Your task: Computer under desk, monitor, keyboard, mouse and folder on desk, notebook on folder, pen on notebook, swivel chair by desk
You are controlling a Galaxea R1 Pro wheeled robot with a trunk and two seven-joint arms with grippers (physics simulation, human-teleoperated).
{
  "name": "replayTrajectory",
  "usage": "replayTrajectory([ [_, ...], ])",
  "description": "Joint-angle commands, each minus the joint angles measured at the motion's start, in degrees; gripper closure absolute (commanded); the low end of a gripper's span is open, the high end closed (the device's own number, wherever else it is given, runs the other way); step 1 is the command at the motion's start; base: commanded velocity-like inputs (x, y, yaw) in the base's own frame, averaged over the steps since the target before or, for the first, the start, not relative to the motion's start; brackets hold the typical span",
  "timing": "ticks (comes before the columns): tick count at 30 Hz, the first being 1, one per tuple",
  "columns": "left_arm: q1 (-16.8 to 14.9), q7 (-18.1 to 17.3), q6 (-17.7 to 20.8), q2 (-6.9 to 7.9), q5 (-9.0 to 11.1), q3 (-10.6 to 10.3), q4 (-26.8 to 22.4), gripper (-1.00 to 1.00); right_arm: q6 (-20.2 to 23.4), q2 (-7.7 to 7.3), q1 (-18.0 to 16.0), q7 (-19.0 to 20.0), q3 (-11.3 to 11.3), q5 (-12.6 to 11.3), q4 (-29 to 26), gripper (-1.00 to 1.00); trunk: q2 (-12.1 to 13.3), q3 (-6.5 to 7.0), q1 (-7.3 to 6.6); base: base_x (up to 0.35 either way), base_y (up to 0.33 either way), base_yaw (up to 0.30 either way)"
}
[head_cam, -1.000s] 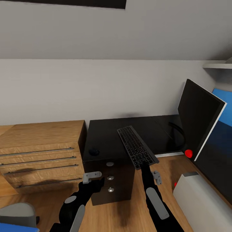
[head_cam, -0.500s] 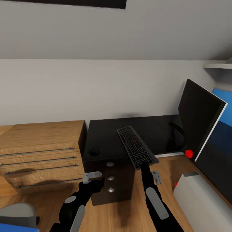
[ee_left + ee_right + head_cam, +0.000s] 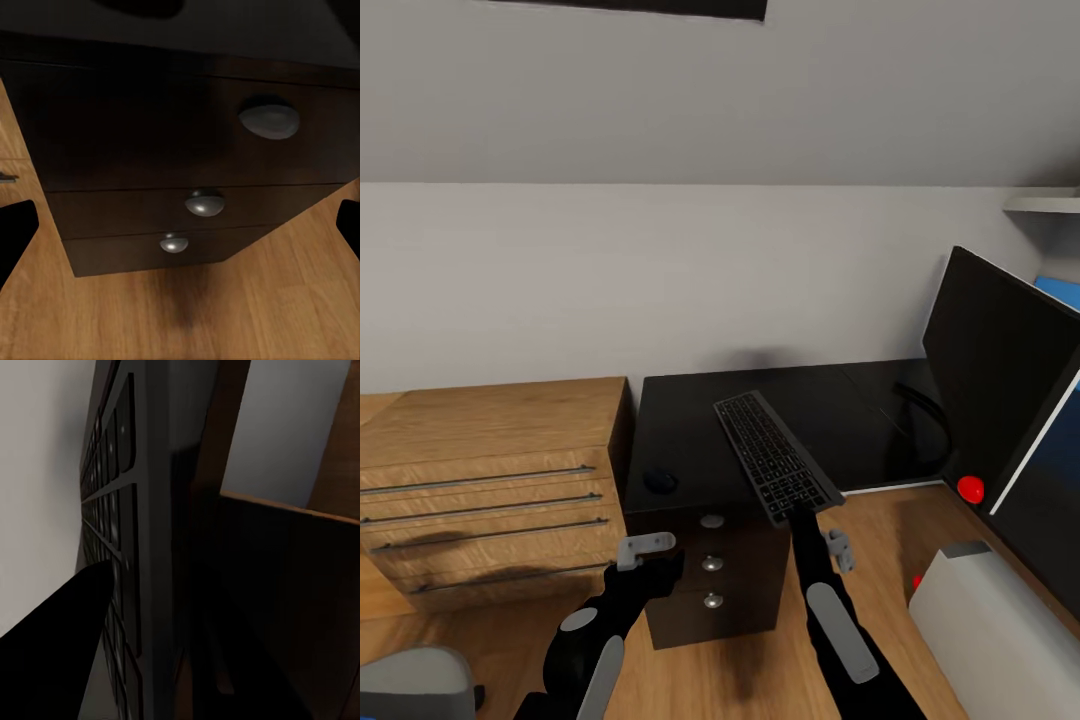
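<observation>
Right tool (image 3: 797,512) pinching the keyboard (image 3: 775,455) by its near short end, carried above the surface (image 3: 690,425).

Keyboard is held raised over the surface's front edge, presumably for setting down beside the monitor (image 3: 1000,370) at the right edge. Mouse (image 3: 659,481) rests near the front-left corner. Left tool (image 3: 647,549) is spread, idle before the drawers (image 3: 206,202).

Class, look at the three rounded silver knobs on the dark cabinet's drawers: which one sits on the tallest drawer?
The top knob on the dark cabinet: its drawer front is clearly taller than those carrying the middle knob and bottom knob.
</observation>
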Motion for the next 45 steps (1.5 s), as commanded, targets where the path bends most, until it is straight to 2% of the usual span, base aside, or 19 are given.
replayTrajectory([
  [1,-0.05,0.51,0.21,0.01,0.61,-0.06,-0.04,-1.00,-0.46,0.13,-0.04,-0.31,0.30,-1.38,0.97,1.00,-0.03,-0.06,0.00,0.004,0.003,0.000],
  [6,-0.05,0.51,0.21,-0.02,0.60,-0.13,0.01,-1.00,1.00,1.20,-0.03,-0.28,0.33,-1.41,1.42,1.00,-0.03,-0.06,0.00,0.001,0.001,0.000],
  [8,-0.04,0.51,0.21,-0.01,0.54,-0.15,0.02,-1.00,2.92,1.45,-0.02,-0.20,0.41,-3.36,2.20,1.00,-0.03,-0.06,0.00,0.000,0.000,0.000],
  [9,-0.06,0.51,0.21,0.01,0.52,-0.15,0.02,-1.00,3.61,1.43,-0.04,-0.09,0.42,-6.64,2.35,1.00,-0.03,-0.06,0.00,0.000,0.000,0.000],
  [12,-0.04,0.51,0.21,-0.05,0.54,-0.15,0.02,-1.00,3.83,1.39,-0.02,-0.01,0.43,-8.24,2.39,1.00,-0.03,-0.06,0.00,0.015,0.000,0.000],
  [31,-0.04,0.51,0.21,-0.06,0.52,-0.15,0.02,-1.00,4.14,1.21,-0.01,-0.52,0.34,-8.28,2.57,1.00,-0.03,-0.06,0.00,0.058,0.000,0.000],
  [32,-0.03,0.51,0.21,-0.06,0.52,-0.15,0.02,-1.00,4.16,1.21,-0.01,-0.54,0.34,-8.27,2.57,-1.00,-0.03,-0.06,0.00,0.000,0.000,0.000],
  [45,-0.04,0.50,0.21,-0.07,0.55,-0.15,0.02,-1.00,4.08,1.20,-0.02,-0.28,0.34,-8.08,2.49,-1.00,-0.03,-0.06,0.00,0.000,0.000,0.000],
])
